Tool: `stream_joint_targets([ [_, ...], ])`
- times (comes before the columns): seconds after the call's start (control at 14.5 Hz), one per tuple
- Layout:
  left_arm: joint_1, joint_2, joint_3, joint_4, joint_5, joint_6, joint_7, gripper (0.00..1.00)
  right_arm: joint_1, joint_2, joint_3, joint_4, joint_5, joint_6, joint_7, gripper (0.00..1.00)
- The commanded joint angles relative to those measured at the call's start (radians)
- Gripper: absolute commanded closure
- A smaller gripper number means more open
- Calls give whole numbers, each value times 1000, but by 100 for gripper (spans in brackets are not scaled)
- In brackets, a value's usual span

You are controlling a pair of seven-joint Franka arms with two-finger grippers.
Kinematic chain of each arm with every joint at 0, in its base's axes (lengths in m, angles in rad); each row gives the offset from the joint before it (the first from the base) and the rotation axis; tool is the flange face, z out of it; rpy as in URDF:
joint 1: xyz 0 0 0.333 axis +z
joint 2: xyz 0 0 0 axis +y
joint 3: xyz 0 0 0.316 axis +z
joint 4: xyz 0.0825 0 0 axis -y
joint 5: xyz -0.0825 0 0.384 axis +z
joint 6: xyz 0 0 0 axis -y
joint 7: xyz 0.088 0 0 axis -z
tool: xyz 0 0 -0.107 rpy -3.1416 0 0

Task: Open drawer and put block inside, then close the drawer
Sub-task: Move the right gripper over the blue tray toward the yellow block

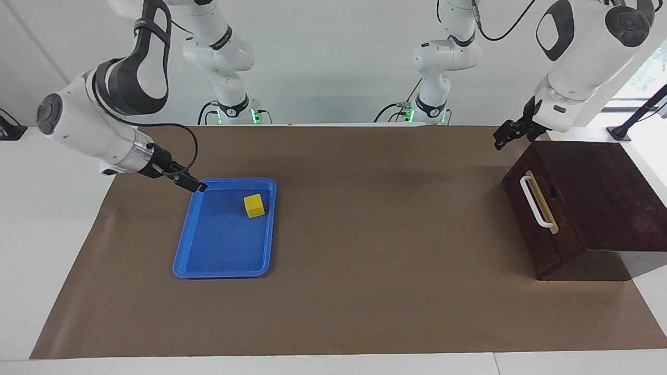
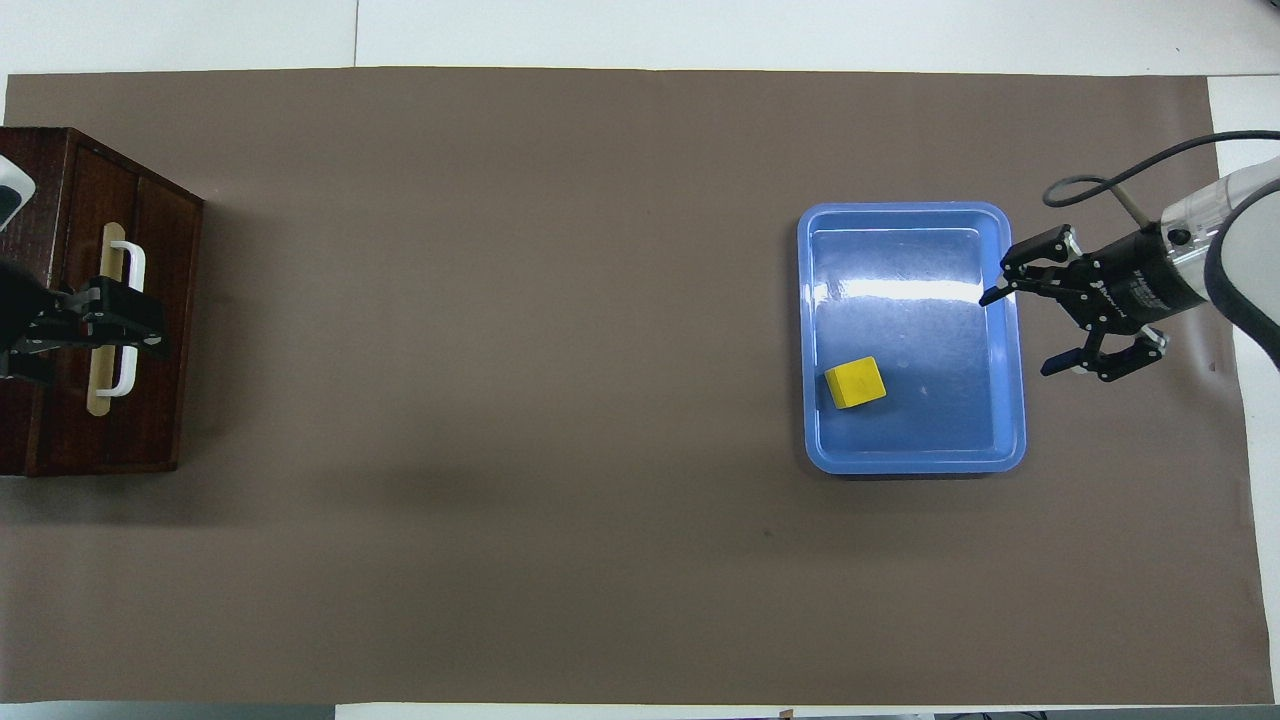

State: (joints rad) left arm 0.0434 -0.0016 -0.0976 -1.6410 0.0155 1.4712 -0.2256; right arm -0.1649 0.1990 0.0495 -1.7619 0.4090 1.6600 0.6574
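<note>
Yellow and small, the block lies in the blue tray, in the part of the tray nearer the robots, toward the right arm's end of the bench. Over the tray's rim on that same end hangs the right gripper, its 2 fingers spread wide apart and grasping nothing, clear of the block. At the left arm's end of the bench stands the dark brown wooden box. Its drawer is pushed fully in, the white bar handle lying along a tan strip on the front. The left gripper is up in the air by the box's handle side; from above it covers the middle of the handle. Its fingers are released.
</note>
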Motion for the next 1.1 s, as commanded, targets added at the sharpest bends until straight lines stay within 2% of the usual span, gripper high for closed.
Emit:
stream_joint_targets([
  [0.0, -5, -12, 6, -8, 15, 0, 6, 0, -7, 31, 7, -61, 108, 57, 131, 0],
  [0.21, -5, -12, 6, -6, 15, 0, 6, 0, -5, 134, 7, -39, 207, 84, 208, 0],
  [0.48, -5, -18, 6, -6, 15, 0, 6, 0, -5, 215, 7, -42, 304, 89, 223, 0],
  [0.62, -5, -20, 6, -6, 15, 0, 6, 0, -1, 232, 7, -60, 358, 99, 263, 0],
  [1.03, -5, -20, 6, -6, 15, 0, 6, 0, 30, 237, 9, -106, 358, 127, 238, 0],
])
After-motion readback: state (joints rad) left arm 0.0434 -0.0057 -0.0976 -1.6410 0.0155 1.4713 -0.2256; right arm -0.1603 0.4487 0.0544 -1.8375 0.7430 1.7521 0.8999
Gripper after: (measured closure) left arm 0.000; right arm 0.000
